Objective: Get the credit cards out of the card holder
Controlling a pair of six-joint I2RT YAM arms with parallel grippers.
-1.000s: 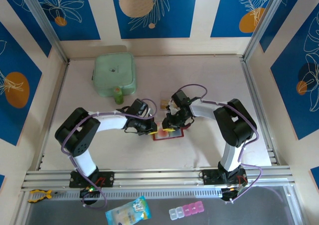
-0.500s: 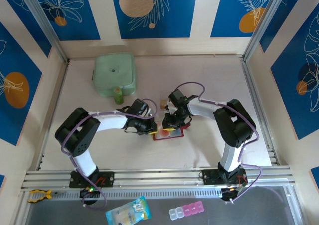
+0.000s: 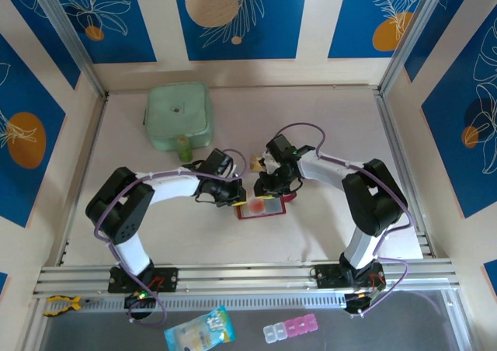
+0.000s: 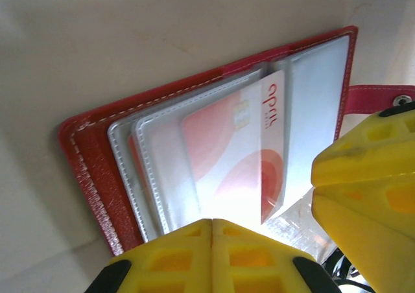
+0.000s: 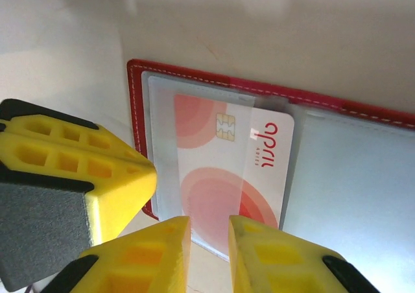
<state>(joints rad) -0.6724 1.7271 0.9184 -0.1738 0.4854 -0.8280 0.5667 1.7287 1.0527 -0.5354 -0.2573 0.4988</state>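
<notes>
Pale cream tabletop (image 3: 326, 126), enclosed by blue leaf-print wall panels (image 3: 233, 17). The small dark red leather-like card holder (image 3: 264, 209) lies open and flat. A mint-green square pouch (image 3: 179, 116) lies well apart, beyond the holder's left. One whitish credit card with red marks (image 5: 227, 170) protrudes partly from a clear sleeve (image 5: 162, 144) inside the holder. Left gripper (image 4: 212, 231): jaws clenched at the holder's edge, grasp undeterminable. Right gripper (image 5: 209, 231): jaws narrowly parted at the card's edge, released.

A mint-green square pouch (image 3: 179, 116) lies flat in the upper left of the tabletop (image 3: 326, 118). Along the lower edge of the frame sit three items:
- a yellow clamp (image 3: 60, 304) at far left;
- a blue printed packet (image 3: 199, 329) left of centre;
- a pink-and-clear pill box (image 3: 290, 329) just right of the packet.
</notes>
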